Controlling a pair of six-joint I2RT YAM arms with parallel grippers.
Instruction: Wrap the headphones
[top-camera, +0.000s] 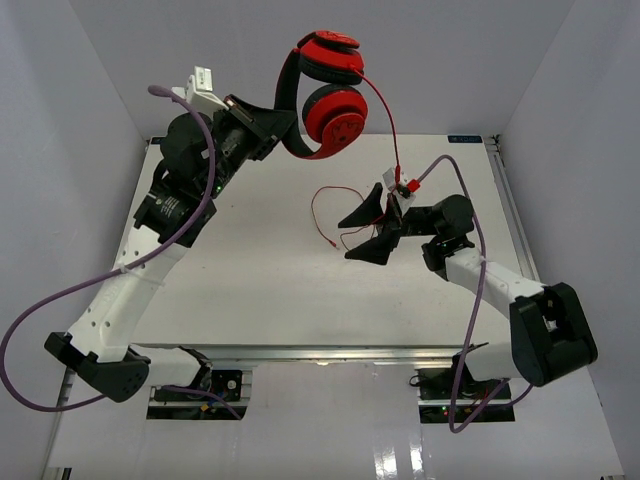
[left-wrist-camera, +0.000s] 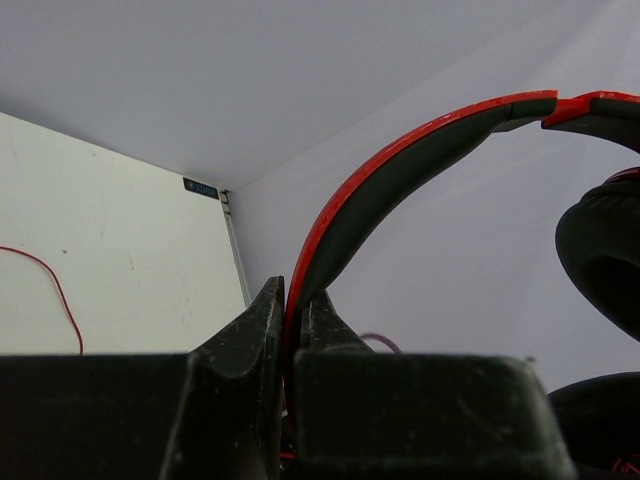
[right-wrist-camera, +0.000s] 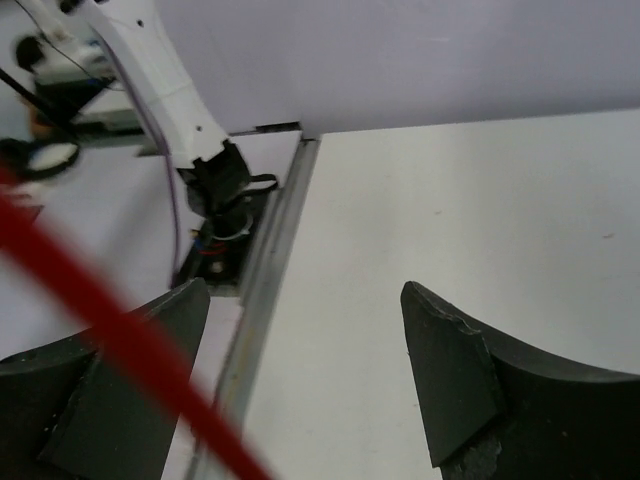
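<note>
With the left claw clenched on the headband, holding the headphones aloft over the far table, the wide-open right claw should pinch the slack red cable squarely before winding.

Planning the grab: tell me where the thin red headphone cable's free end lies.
In the top view, the cable's free end lies on the white table, just left of the open right gripper.

R tool spread wide above table, blurred red cable crossing foreground.
</note>
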